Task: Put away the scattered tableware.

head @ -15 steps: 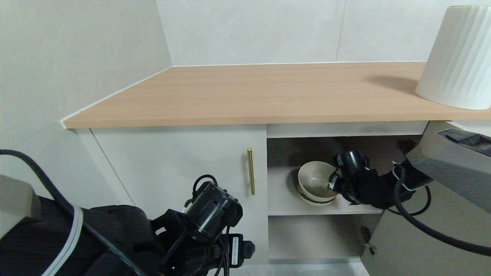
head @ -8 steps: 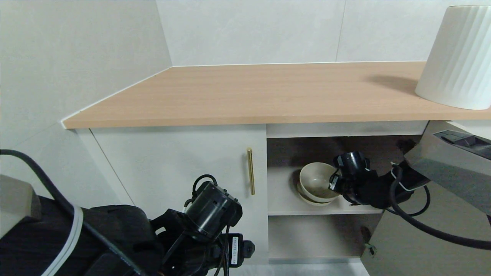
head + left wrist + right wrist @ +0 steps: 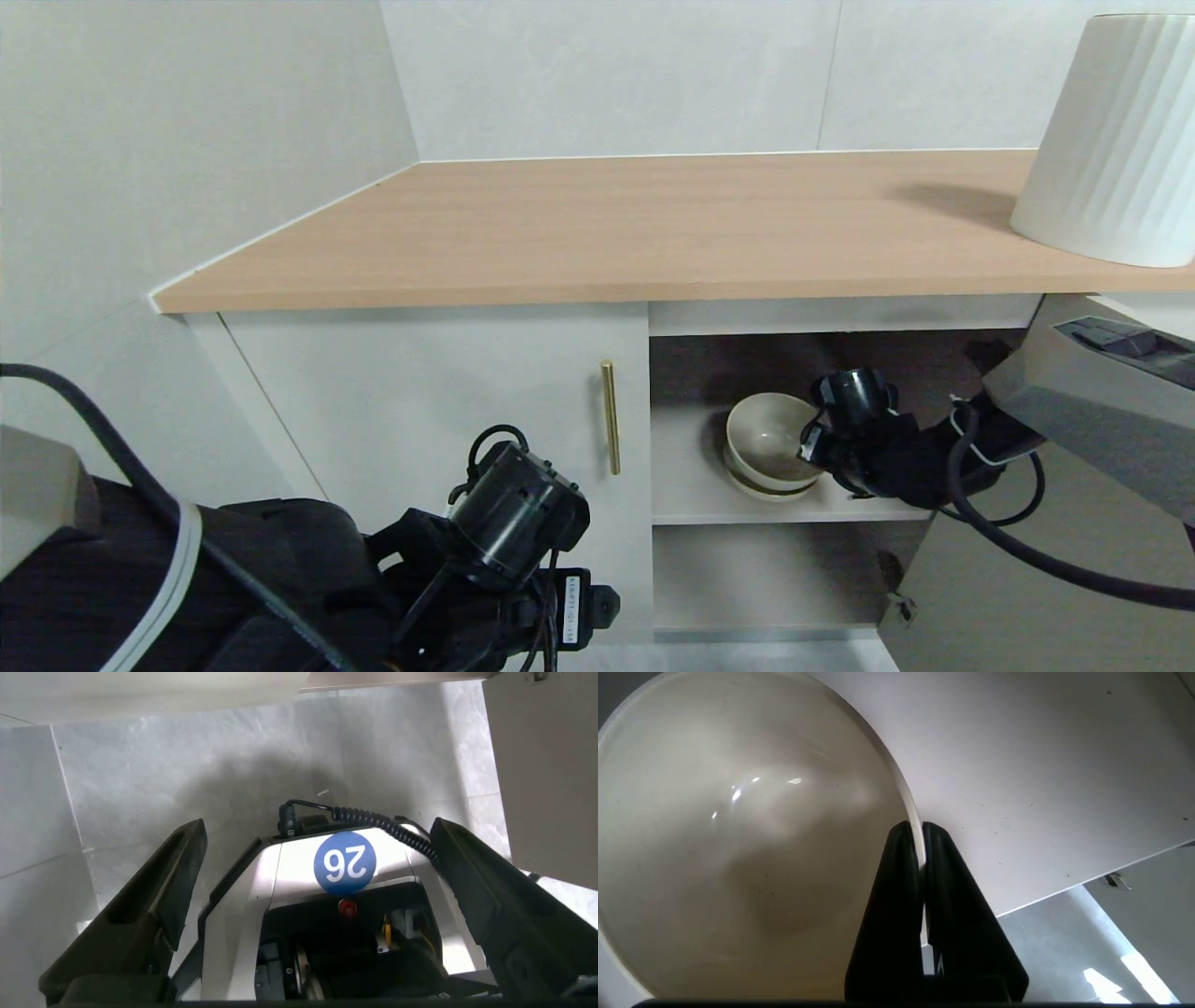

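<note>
A beige bowl (image 3: 766, 441) sits tilted on top of a second bowl (image 3: 747, 483) on the middle shelf (image 3: 686, 485) of the open cabinet. My right gripper (image 3: 810, 450) is inside the cabinet at the bowl's right side. In the right wrist view this gripper (image 3: 922, 873) is shut on the thin rim of the beige bowl (image 3: 738, 849), one finger inside and one outside. My left gripper (image 3: 322, 919) hangs low in front of the closed left door, open and holding nothing.
The left cabinet door (image 3: 439, 420) is closed and has a gold handle (image 3: 610, 417). The right door (image 3: 1083, 401) stands swung open beside my right arm. A white ribbed cylinder (image 3: 1116, 140) stands on the wooden countertop (image 3: 607, 224). Below lies a bare lower shelf (image 3: 766, 569).
The held bowl has stayed tilted on the bowl beneath it. My right gripper stays shut on its rim. The left arm has not moved.
</note>
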Controlling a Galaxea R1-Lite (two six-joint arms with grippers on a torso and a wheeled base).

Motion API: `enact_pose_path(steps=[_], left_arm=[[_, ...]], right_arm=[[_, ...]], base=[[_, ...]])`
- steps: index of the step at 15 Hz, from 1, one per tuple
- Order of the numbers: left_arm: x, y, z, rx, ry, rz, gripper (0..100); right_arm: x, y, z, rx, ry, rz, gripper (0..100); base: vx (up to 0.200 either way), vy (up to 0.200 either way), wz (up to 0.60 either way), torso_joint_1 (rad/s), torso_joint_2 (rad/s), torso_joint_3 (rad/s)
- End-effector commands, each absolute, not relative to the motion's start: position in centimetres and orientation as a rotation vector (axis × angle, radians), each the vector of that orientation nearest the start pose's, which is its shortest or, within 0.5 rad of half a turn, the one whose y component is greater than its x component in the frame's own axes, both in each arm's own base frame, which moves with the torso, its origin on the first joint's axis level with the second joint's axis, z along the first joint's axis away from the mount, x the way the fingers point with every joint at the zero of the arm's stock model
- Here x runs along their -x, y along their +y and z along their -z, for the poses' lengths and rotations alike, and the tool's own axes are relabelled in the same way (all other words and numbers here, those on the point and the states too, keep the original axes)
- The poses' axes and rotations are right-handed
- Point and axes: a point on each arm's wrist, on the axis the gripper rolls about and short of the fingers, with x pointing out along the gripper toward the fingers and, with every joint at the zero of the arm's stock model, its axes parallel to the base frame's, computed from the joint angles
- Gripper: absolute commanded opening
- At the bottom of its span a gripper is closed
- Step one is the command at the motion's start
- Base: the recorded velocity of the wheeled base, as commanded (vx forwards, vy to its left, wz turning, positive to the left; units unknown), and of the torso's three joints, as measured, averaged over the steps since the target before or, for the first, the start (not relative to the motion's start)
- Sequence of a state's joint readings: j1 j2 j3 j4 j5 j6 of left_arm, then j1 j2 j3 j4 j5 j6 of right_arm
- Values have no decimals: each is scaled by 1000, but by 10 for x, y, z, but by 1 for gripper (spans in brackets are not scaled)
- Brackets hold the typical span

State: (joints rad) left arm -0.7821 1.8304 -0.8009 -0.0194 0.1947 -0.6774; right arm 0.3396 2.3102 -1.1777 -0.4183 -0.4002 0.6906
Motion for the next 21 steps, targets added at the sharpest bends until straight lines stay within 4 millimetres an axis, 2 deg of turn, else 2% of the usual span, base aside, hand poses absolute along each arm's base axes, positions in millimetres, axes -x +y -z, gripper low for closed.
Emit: enact_pose_path(steps=[1,10,11,18,21], left_arm=[[-206,-199,-93,135,1020,203,100],[-206,-199,-93,135,1020,203,100],[-206,-199,-93,135,1020,203,100],[-206,-199,-94,138,1016,205,100],[-204,-192,-107,145,986,194,100]], right_arm=[[-400,132,-30,-405,610,278,0],[-399,135,-26,-397,621,272,0],[-399,136,-26,-397,621,270,100],[-397,136,-31,-403,613,265,100],[-381,138,-52,-401,605,235,100]], base=[[0,0,0,0,0,0],[0,0,0,0,0,0],[0,0,0,0,0,0],[0,0,0,0,0,0],[0,0,0,0,0,0]])
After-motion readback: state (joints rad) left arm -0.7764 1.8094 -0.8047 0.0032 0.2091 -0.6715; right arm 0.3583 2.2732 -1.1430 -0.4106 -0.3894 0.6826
